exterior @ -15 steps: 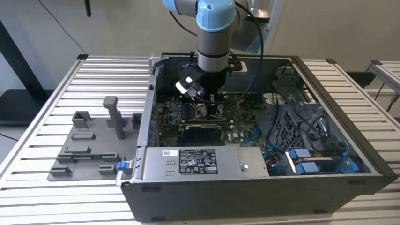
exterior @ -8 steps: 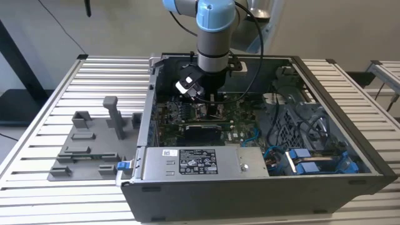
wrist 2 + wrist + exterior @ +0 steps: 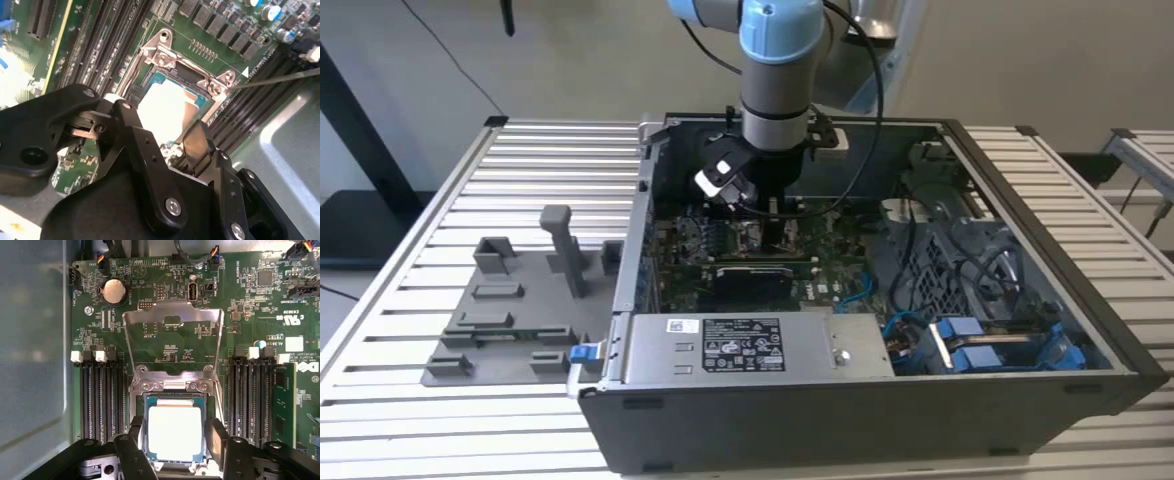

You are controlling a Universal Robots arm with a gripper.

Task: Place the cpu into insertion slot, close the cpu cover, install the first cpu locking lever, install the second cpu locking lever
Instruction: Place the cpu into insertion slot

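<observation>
The cpu [image 3: 175, 432], a flat square chip with a pale silver face, lies in the insertion slot [image 3: 172, 386], a silvery-rimmed socket on the green board. In both wrist views my gripper [image 3: 176, 429] straddles it. Its black fingers [image 3: 216, 432] stand open beside two opposite edges, not gripping the chip. The cpu cover [image 3: 172, 320], a thin silvery frame, stands swung open beyond the socket. In the second wrist view the cpu [image 3: 165, 107] sits between the fingers [image 3: 196, 141], and a thin locking lever rod [image 3: 280, 77] sticks out past the socket corner. The exterior view has my gripper [image 3: 767, 215] low inside the case.
Black memory slots [image 3: 102, 395] flank the socket, with a green module [image 3: 282, 405] on one side. The labelled power-supply box [image 3: 747, 345] sits at the case front, blue cables [image 3: 961, 340] at the exterior view's right. A grey fixture [image 3: 520, 300] stands outside the case [image 3: 854, 420].
</observation>
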